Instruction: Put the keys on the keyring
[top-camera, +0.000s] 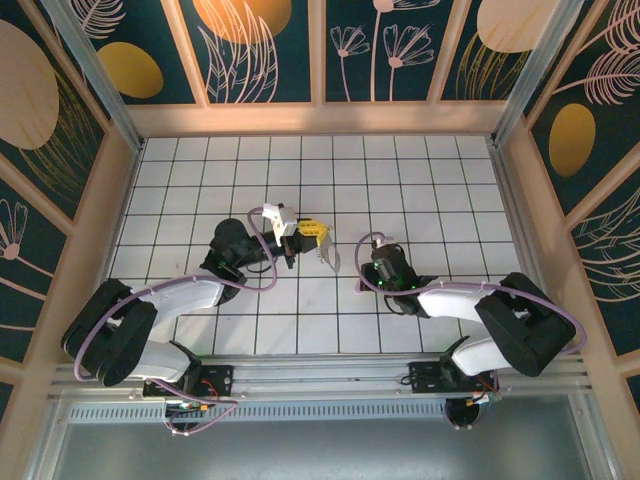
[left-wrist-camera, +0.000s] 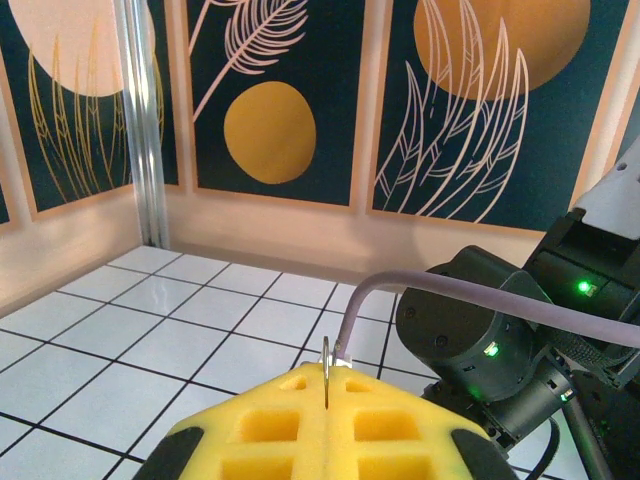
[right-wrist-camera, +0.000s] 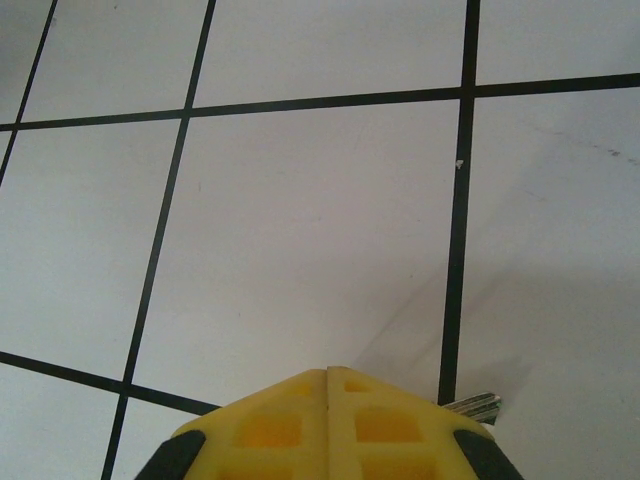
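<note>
My left gripper (left-wrist-camera: 327, 385) is shut on the keyring (left-wrist-camera: 326, 368), a thin silver loop seen edge-on, standing up out of the seam between the yellow pads. In the top view the keyring (top-camera: 328, 258) hangs just below that gripper (top-camera: 312, 233), above the tiled floor. My right gripper (right-wrist-camera: 328, 372) points down at the floor with its yellow pads pressed together and nothing showing in the seam. The silver blade of the key (right-wrist-camera: 476, 405) pokes out from behind the right pad, low over a white tile; its head is hidden.
The right arm's dark wrist (left-wrist-camera: 480, 335) with its purple cable (left-wrist-camera: 400, 285) sits close in front of the left gripper. White tiles with black lines (top-camera: 320, 170) spread behind both grippers to the patterned walls (top-camera: 260, 50).
</note>
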